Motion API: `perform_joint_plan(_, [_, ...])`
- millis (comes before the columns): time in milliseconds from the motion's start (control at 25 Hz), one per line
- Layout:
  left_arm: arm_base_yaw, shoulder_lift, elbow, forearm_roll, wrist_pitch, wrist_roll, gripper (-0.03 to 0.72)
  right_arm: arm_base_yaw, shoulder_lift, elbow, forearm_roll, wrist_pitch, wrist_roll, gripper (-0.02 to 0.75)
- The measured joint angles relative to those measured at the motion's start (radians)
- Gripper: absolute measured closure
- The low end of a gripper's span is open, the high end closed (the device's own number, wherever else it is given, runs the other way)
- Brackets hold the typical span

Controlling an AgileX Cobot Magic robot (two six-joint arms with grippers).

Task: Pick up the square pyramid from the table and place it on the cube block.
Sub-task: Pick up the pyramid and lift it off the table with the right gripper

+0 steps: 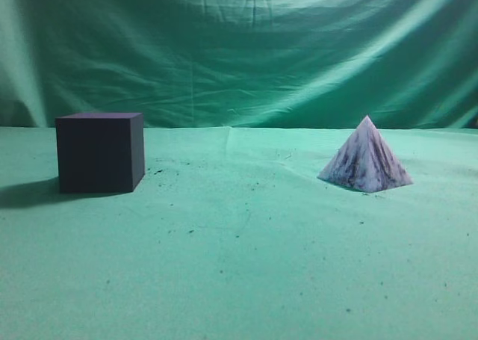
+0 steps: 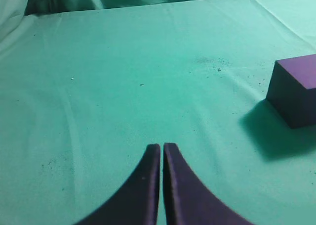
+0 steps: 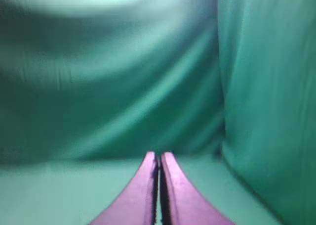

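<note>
The square pyramid [image 1: 366, 158], white with dark marbled streaks, stands on the green table [image 1: 239, 265] at the right. The dark cube block [image 1: 99, 152] stands at the left; it also shows at the right edge of the left wrist view [image 2: 296, 89]. My left gripper [image 2: 162, 147] is shut and empty above bare cloth, to the left of the cube. My right gripper [image 3: 159, 156] is shut and empty, facing the backdrop; the pyramid is out of its view. Neither gripper shows in the exterior view.
A wrinkled green curtain [image 1: 239, 48] hangs behind the table and also fills the right wrist view [image 3: 123, 76]. Small dark specks dot the cloth between cube and pyramid.
</note>
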Motion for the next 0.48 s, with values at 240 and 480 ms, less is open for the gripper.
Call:
perform_joint_plan(240, [0.000,0.000,0.000,0.000,0.000,0.000,0.688,0.000,0.015,-0.155,-0.211,0.063,0.061,0.738])
perform_joint_plan(480, [0.000,0.000,0.000,0.000,0.000,0.000,0.688,0.014,0.230,-0.479,-0.225,0.567,0.094,0.738])
